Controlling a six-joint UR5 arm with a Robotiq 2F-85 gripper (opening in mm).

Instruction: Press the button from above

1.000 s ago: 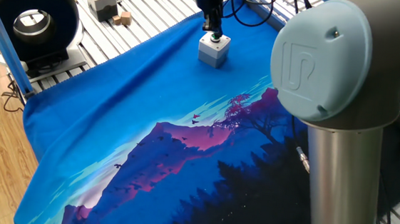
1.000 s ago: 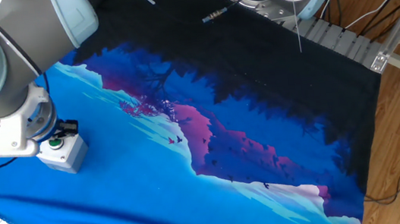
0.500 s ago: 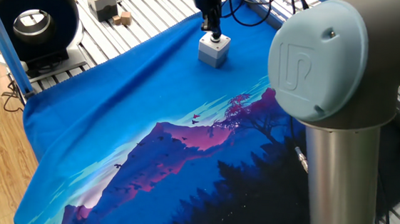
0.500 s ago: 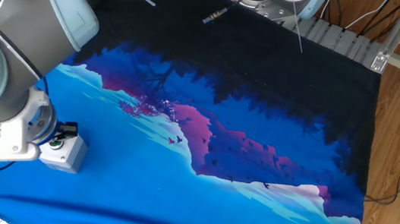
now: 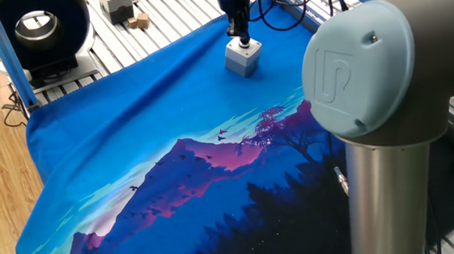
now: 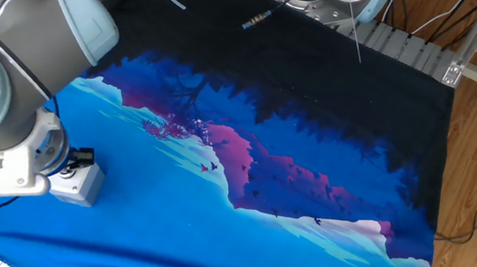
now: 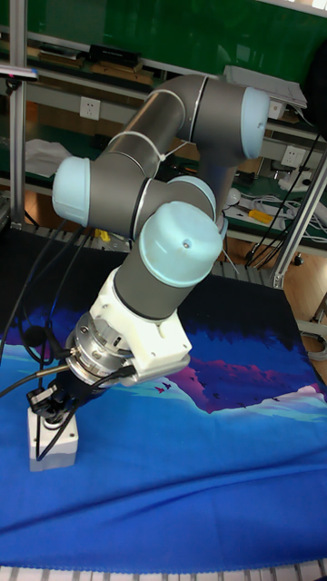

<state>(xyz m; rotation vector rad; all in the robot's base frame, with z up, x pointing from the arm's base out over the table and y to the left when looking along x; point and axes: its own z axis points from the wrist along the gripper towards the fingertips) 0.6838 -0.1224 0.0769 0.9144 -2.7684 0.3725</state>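
button hidden under the fingers, finger gap unreadable, box top mostly in view

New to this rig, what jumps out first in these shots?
The big grey UR5 arm with pale blue joint caps dominates, folded low over the table. Under it lies a bright blue cloth printed with purple mountains and dark forest, covering most of the table. At the cloth's far edge the gripper sits right on top of the small light-grey cube-shaped box, hiding its button.
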